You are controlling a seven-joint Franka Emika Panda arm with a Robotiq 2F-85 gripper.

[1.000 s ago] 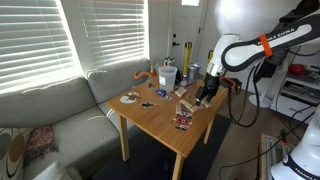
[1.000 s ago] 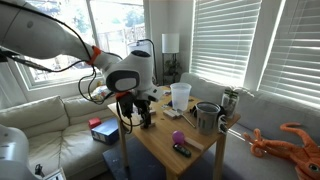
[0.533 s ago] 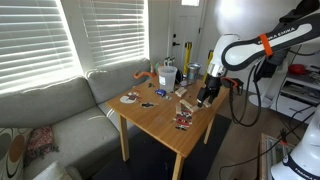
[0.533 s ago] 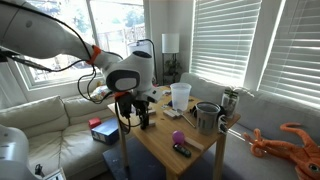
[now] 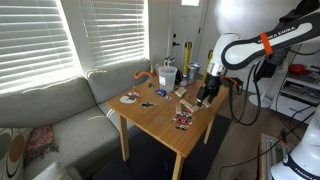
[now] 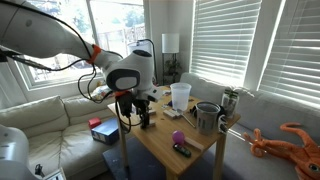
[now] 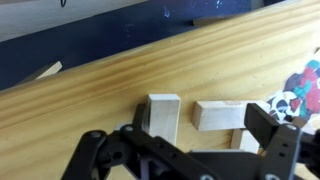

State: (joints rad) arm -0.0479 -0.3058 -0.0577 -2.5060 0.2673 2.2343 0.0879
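Note:
My gripper (image 7: pixel 205 128) is open and hangs low over a wooden table (image 7: pixel 90 100). Between its fingers lie pale wooden blocks: one upright block (image 7: pixel 163 118) next to the left finger, a flat block (image 7: pixel 220 114) beside it, and a third (image 7: pixel 245 141) partly hidden below. In both exterior views the gripper (image 5: pixel 206 95) (image 6: pixel 146 118) sits at the table's edge by the small blocks (image 5: pixel 186 103). It holds nothing.
A patterned card (image 7: pixel 298 92) (image 5: pixel 182 122) lies close to the blocks. On the table are a white cup (image 6: pixel 180 95), a metal pot (image 6: pixel 207 117), a purple ball (image 6: pixel 177 137), a flat patterned cutout. An orange toy (image 6: pixel 290 140) and a sofa (image 5: pixel 60 110) are nearby.

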